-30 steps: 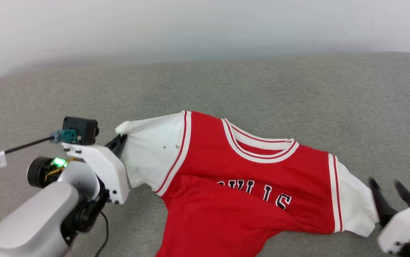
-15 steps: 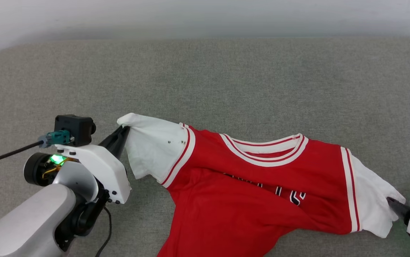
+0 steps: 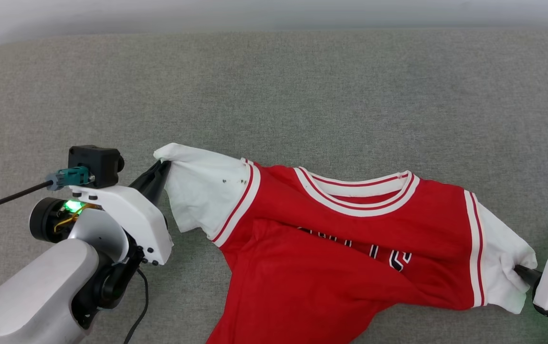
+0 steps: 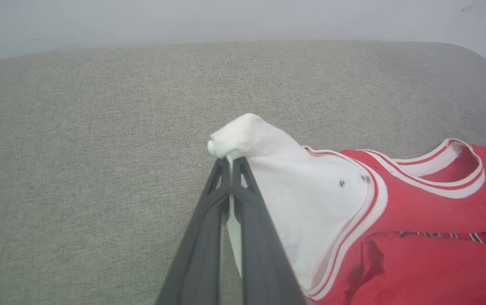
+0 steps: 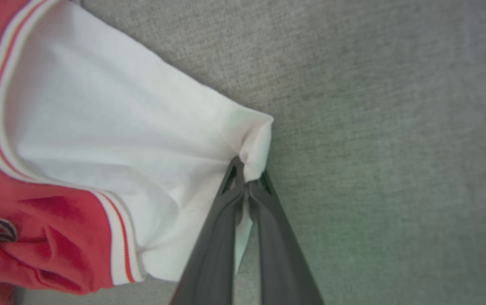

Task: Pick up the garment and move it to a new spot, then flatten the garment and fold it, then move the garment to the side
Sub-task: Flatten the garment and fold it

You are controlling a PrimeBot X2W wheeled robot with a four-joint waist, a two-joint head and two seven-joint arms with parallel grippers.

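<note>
A: Where's the red jersey T-shirt (image 3: 331, 248)?
B: On the grey fabric surface (image 3: 302, 95), stretched between both pairs of fingers.
A: Left gripper (image 4: 229, 163)?
B: Pressed together, pinching one white sleeve's tip.
A: Right gripper (image 5: 246, 176)?
B: Likewise, nipping the other sleeve's edge.

Reaches in from the lower left of the head view with the left arm (image 3: 40, 291), pale forearm angled up and inward, white wrist housing (image 3: 131, 220) topped by a black camera block (image 3: 95, 165), green light (image 3: 71, 206) lit beside it. Pinches with the left hand (image 3: 163, 166), dark fingers (image 4: 202, 245) pressed together along their length, tips clamped on a white sleeve of the garment (image 3: 331, 258). Enters at the lower right edge with the right hand (image 3: 518, 270), closed on the opposite sleeve, tips meeting, slightly parted below.
</note>
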